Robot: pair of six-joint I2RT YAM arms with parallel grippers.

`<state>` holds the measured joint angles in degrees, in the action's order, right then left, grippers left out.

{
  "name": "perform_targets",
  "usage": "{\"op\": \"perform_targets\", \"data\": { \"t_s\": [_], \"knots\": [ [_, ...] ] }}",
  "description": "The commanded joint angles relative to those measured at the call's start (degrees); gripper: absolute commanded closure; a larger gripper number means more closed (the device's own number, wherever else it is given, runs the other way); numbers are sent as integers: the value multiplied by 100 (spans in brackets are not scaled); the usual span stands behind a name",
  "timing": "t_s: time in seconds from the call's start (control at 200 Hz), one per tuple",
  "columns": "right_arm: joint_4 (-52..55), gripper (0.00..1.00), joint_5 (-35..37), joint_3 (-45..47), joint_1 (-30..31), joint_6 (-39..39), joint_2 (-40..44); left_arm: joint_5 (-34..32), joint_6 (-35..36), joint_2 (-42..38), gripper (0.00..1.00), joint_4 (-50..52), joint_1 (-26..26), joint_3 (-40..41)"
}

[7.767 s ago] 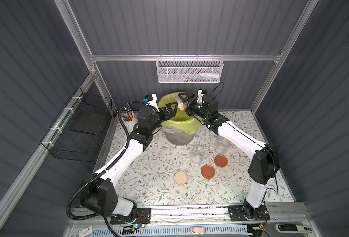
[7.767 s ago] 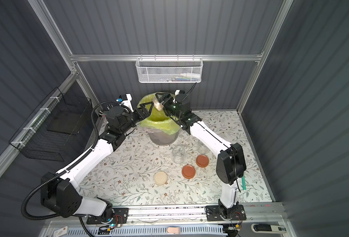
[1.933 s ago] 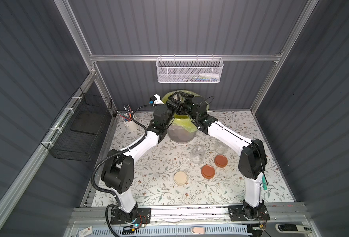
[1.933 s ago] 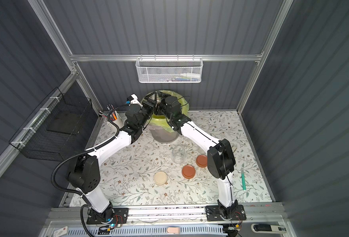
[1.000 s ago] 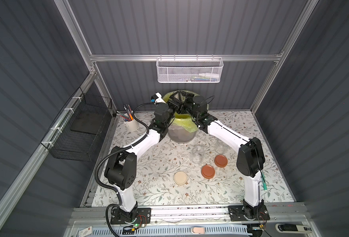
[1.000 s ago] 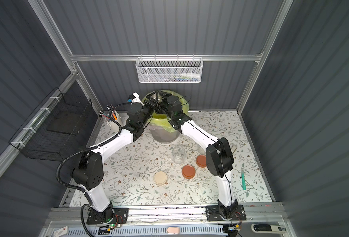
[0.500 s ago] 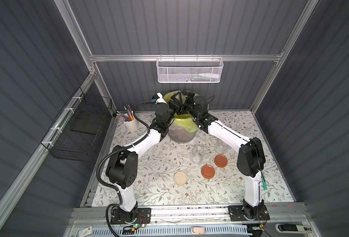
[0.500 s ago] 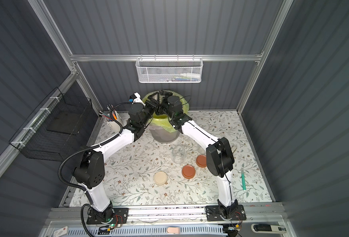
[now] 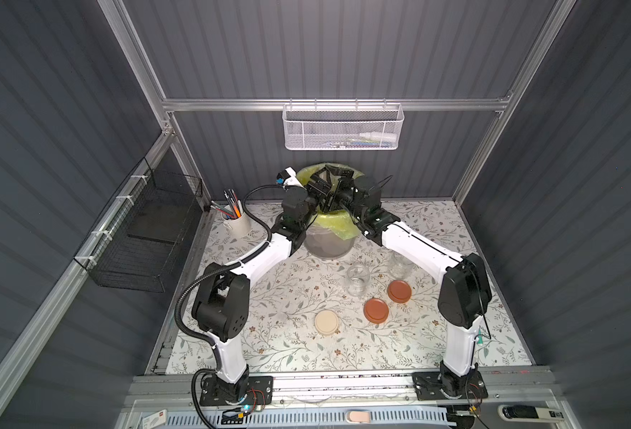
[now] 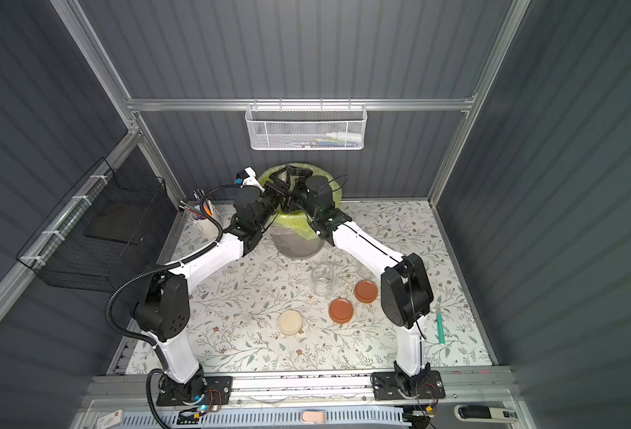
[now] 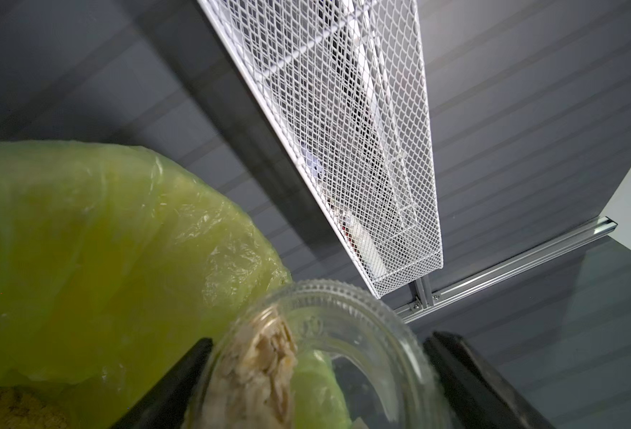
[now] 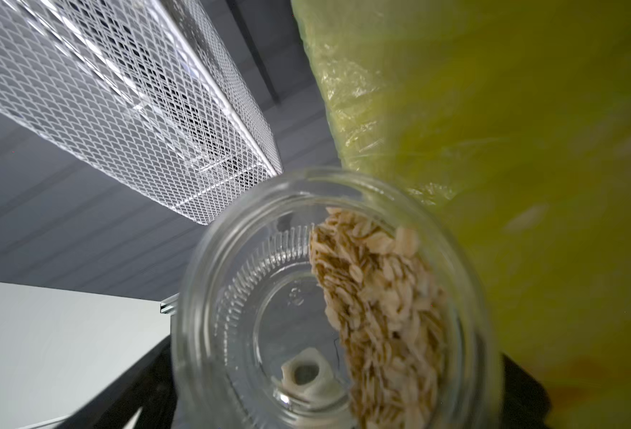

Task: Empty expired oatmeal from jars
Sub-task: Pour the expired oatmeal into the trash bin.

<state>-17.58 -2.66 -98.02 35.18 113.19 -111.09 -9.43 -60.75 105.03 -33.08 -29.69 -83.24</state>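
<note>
Left gripper (image 11: 317, 353) moved in, clamped jar (image 12: 325, 297) (above bin (image 9: 327, 245)).

**Bin at the Back, Jars and Lids Before It**

We found the bin (image 9: 327, 245) at the back middle of the table (image 9: 288, 353). It stood below the wire basket (image 9: 343, 128) on the back wall, with the cup (image 9: 236, 224) of pens to its left. Before the bin stood one jar (image 9: 358, 278), with a second jar (image 9: 400, 264) to its right. Three lids (image 9: 376, 310) lay in front of those jars, the leftmost apart from the other two. A third jar (image 11: 380, 353), with oatmeal (image 11: 265, 367) in it, hung over the bin.
</note>
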Motion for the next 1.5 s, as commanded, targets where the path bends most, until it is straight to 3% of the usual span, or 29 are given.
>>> {"op": "perform_targets", "data": {
  "t_s": [0.0, 0.775, 1.216, 1.496],
  "knots": [
    [-37, 1, -197, -10, 10, -60, 267, 17, 177, 101, 98, -158, -37, -325],
    [894, 3, -606, 291, -242, -711, 733, 54, 308, 38, 97, -257, 130, -247],
    [1687, 3, -737, 148, -488, -1789, 1076, 138, 620, -31, 95, -53, 139, -230],
    [2322, 4, -949, -556, -577, -2515, 741, 210, 873, -125, 94, 120, 139, -266]
  ]
}}
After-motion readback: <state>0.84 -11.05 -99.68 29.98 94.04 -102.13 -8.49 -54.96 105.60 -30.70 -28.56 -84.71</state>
